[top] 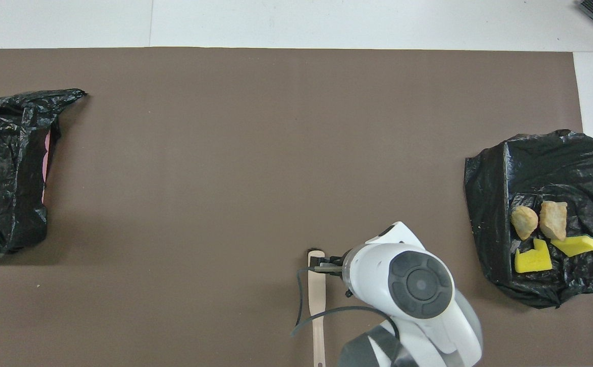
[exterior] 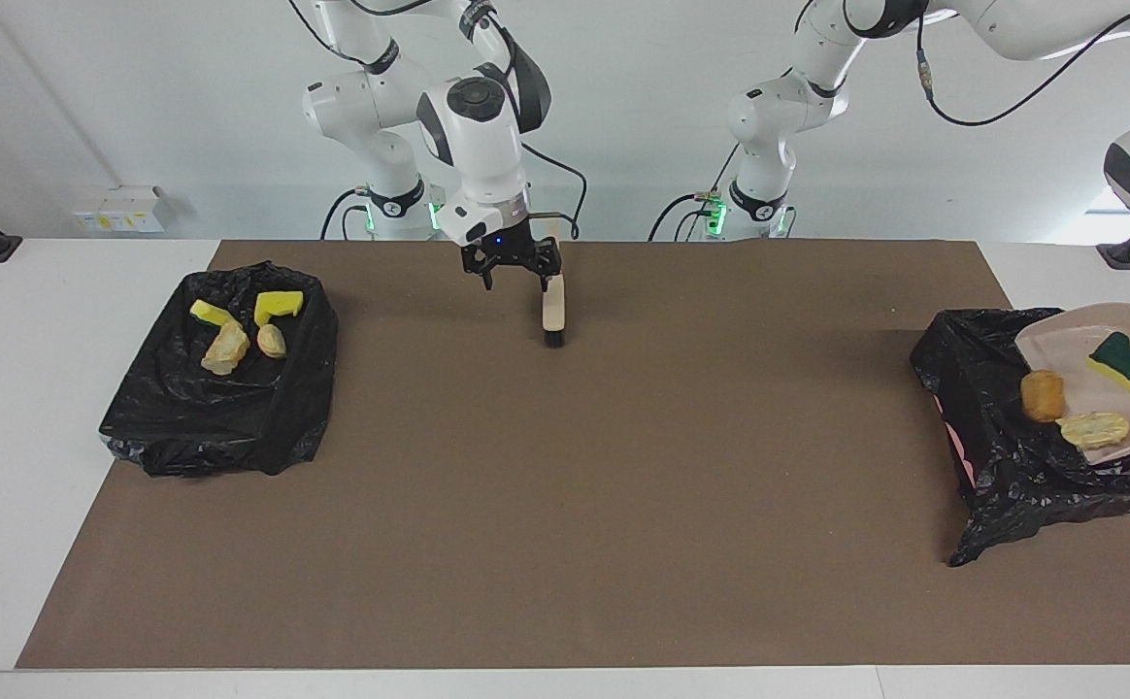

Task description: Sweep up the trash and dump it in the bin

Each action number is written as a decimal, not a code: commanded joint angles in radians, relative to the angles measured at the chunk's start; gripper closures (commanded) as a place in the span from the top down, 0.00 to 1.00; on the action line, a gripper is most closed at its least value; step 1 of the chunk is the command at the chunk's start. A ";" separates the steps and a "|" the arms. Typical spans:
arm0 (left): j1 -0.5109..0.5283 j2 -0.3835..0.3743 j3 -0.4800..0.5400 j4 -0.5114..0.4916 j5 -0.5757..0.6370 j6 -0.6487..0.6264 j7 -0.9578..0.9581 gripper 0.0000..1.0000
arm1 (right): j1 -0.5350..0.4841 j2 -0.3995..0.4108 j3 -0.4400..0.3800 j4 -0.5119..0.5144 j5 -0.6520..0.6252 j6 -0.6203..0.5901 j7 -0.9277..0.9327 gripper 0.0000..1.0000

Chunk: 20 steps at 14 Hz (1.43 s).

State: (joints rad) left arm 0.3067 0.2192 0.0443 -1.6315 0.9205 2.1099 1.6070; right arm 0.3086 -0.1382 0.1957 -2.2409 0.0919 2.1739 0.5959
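A beige dustpan [exterior: 1123,398] hangs tilted over the black-bagged bin [exterior: 1031,466] at the left arm's end of the table. A green-backed sponge chunk [exterior: 1118,359] lies on it, while an orange lump [exterior: 1043,395] and a tan lump [exterior: 1094,427] sit at its lowered lip. Its handle and my left gripper are past the picture's edge. A beige brush [exterior: 553,313] lies on the brown mat [exterior: 565,505] near the robots. My right gripper [exterior: 514,276] hangs open just beside the brush's handle, holding nothing.
A second black-bagged bin [exterior: 220,408] at the right arm's end holds several scraps, yellow sponge pieces [top: 533,260] and tan lumps [top: 524,221]. From overhead the right arm's wrist [top: 413,280] covers its gripper beside the brush [top: 317,300].
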 commanded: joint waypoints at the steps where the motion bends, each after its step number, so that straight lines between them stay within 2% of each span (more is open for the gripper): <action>1: -0.040 -0.098 0.014 -0.100 0.102 0.010 -0.055 0.00 | -0.087 0.038 0.010 0.092 -0.035 -0.028 -0.074 1.00; 5: -0.041 -0.149 0.012 -0.100 0.251 0.009 -0.053 0.00 | -0.198 0.039 0.010 0.230 -0.037 -0.141 -0.158 1.00; 9: -0.095 -0.161 0.012 -0.105 0.319 -0.046 -0.122 0.00 | -0.270 0.028 0.007 0.334 -0.037 -0.281 -0.234 1.00; 11: -0.153 -0.161 0.011 -0.119 0.327 -0.131 -0.189 0.00 | -0.310 0.026 0.005 0.398 -0.035 -0.368 -0.286 1.00; 13: -0.167 -0.164 0.011 -0.139 0.327 -0.151 -0.228 0.00 | -0.344 0.026 0.005 0.440 -0.035 -0.439 -0.333 1.00; 18: -0.264 -0.161 -0.003 -0.114 0.301 -0.257 -0.231 0.00 | -0.355 0.003 -0.039 0.486 -0.037 -0.508 -0.347 1.00; 20: -0.304 -0.158 -0.001 -0.071 0.224 -0.298 -0.237 0.00 | -0.356 0.002 -0.079 0.539 -0.037 -0.578 -0.402 1.00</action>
State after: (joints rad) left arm 0.0445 0.0787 0.0315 -1.7266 1.1990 1.8593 1.3778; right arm -0.0359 -0.1287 0.1428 -1.7561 0.0767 1.6689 0.2572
